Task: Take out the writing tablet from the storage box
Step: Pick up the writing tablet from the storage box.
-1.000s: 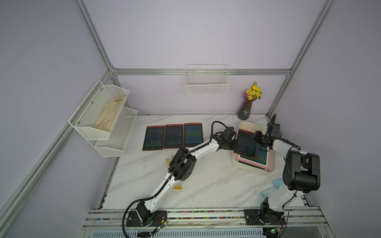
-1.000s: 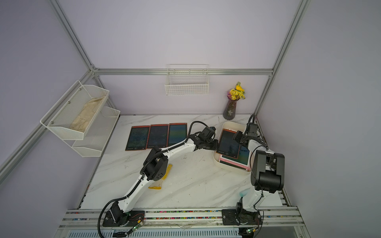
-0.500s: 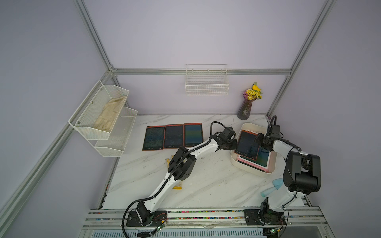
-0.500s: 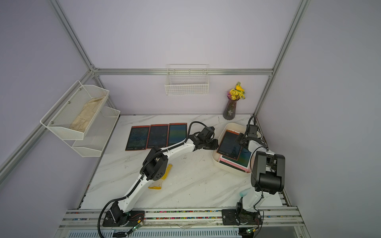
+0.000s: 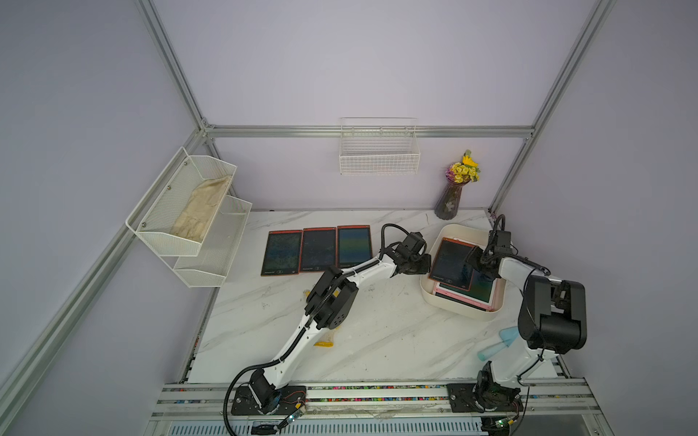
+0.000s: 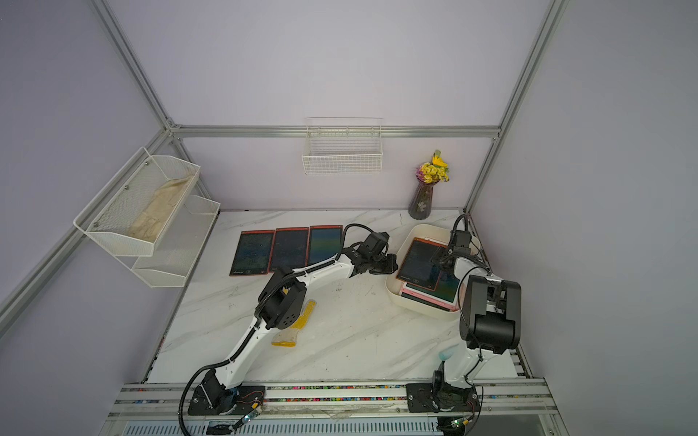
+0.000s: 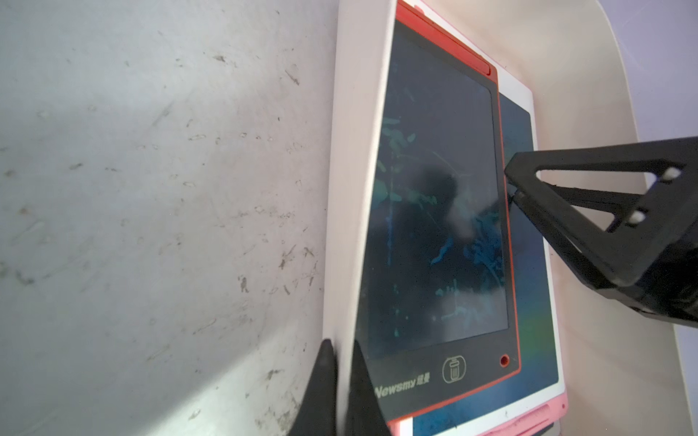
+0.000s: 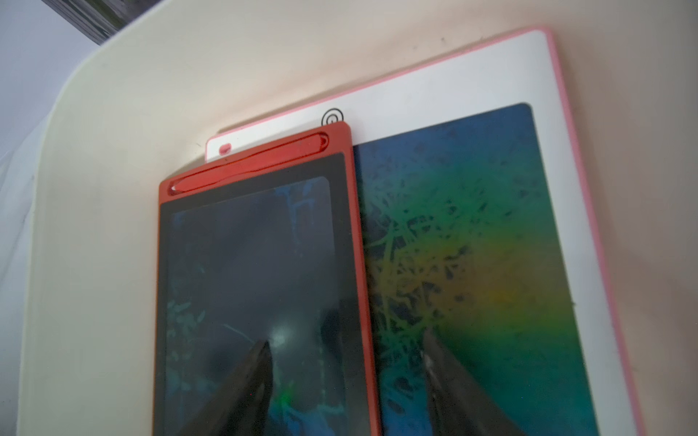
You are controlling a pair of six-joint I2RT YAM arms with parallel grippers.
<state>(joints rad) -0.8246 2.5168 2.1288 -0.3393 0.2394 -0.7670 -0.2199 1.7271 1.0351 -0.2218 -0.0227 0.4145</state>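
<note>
Left claw (image 7: 342, 344) closed onto storage box (image 7: 355, 151) wall, writing tablet (image 7: 434, 211) lengthwise alongside

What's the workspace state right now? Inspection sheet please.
Surface: marble table, scuffed.
Job's things: red writing tablet lies over a pink tablet in the storage box; three red tablets in a row on the table.
Clutter: yellow object under the left arm; pale blue item by the right arm's base.
Hands: left hand shut on the storage box's wall; right hand open, straddling the red tablet's edge.
Cables: black cable loops at the left wrist, another at the right.
Surroundings: wire basket, mesh shelf holding cloth, flower vase.
</note>
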